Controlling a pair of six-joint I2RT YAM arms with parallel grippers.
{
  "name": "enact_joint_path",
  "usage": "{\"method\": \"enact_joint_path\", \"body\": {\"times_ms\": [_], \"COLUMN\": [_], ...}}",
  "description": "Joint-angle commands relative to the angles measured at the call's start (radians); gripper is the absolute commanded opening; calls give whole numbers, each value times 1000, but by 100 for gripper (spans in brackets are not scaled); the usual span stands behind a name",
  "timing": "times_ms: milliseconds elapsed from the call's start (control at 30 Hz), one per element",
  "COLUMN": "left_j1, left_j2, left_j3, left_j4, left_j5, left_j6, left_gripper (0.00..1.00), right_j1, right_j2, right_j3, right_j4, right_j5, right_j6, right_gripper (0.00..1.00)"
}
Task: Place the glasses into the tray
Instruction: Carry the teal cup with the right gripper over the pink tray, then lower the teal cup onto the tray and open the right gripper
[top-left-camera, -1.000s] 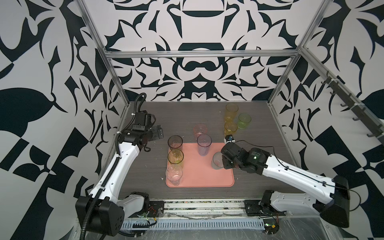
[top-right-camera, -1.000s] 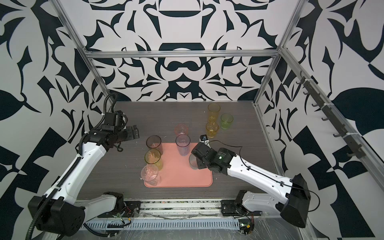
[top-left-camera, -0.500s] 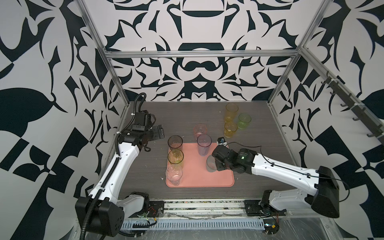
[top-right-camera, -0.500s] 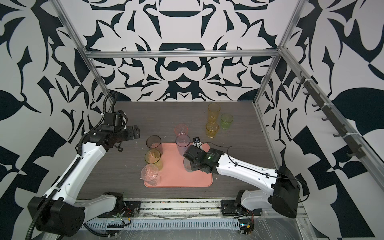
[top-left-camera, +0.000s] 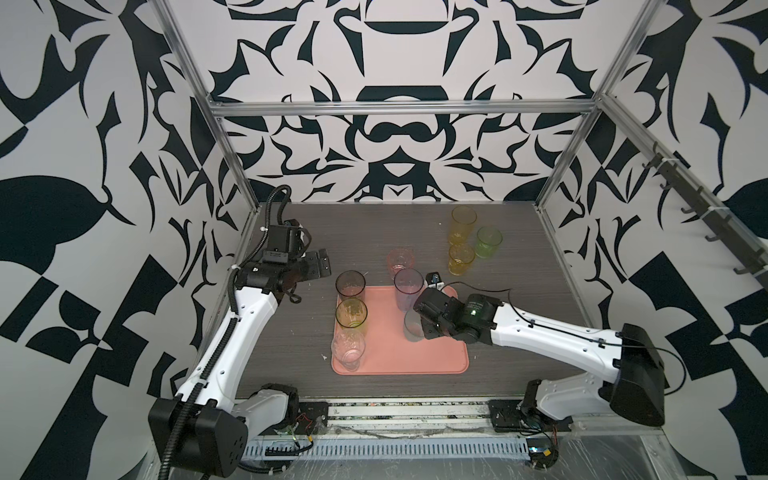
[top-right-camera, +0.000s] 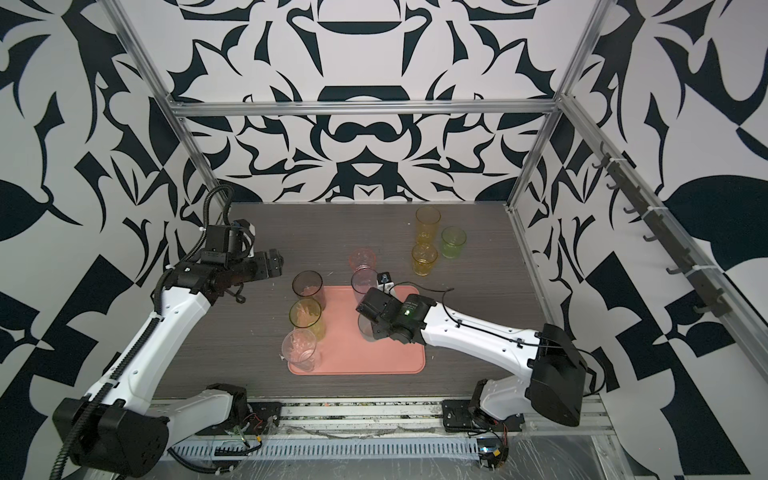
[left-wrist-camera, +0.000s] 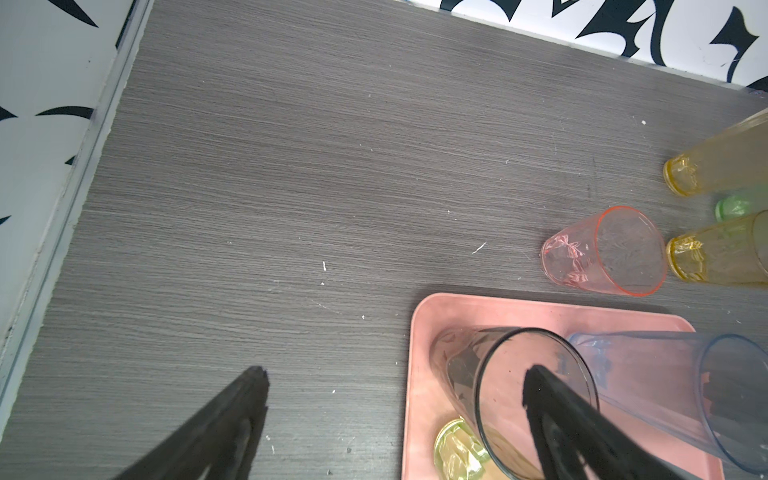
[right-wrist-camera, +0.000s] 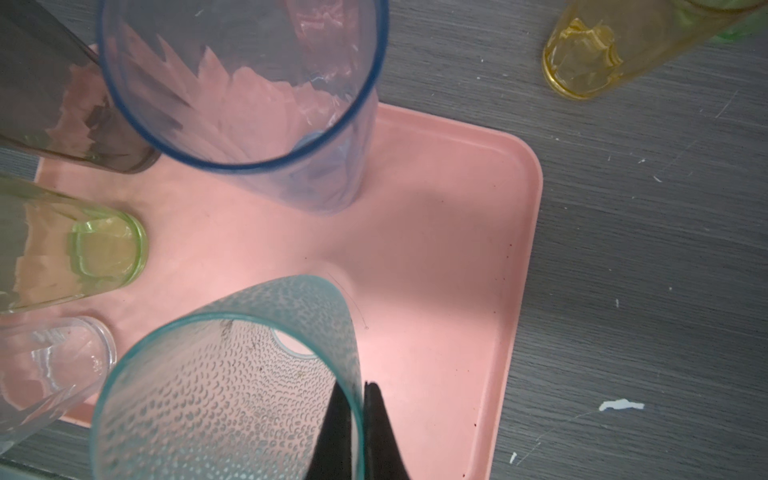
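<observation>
My right gripper (right-wrist-camera: 360, 399) is shut on the wall of a dimpled teal glass (right-wrist-camera: 232, 390), one finger inside and one outside. It holds that glass (top-left-camera: 412, 326) over the right half of the pink tray (top-left-camera: 436, 357). On the tray stand a smoky grey glass (top-left-camera: 351, 286), a yellow-green one (top-left-camera: 351, 316), a clear one (top-left-camera: 348, 347) and a tall blue one (top-left-camera: 408, 286). A pink glass (top-left-camera: 401, 262), two amber glasses (top-left-camera: 461, 257) and a green glass (top-left-camera: 488, 241) stand on the table behind it. My left gripper (top-left-camera: 320, 266) hangs open and empty beyond the tray's far left corner.
The dark wood-grain table (top-left-camera: 519, 291) is walled by patterned panels and metal posts at the back and sides. The amber and green glasses cluster near the far right corner. A small clip on a black cable (top-left-camera: 432, 277) rides above my right wrist.
My right gripper has carried the teal glass leftward from the tray's right edge to further over the tray. The left arm has not moved.
</observation>
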Motion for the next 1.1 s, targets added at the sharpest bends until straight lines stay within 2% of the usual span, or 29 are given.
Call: {"method": "enact_joint_path", "body": {"times_ms": [0,1067], "left_j1": [4,4], "left_j2": [-23,-26], "left_j3": [-12,-17], "left_j4": [7,3], "left_j5": [18,20], "left_j6": [5,8], "left_gripper": [99,99], "right_j1": [7,6], "right_j2": [5,121], "right_j3": [50,107], "right_j4": [25,55], "right_j5": [29,-9], "right_j6": [17,13], "right_gripper": [0,0]}}
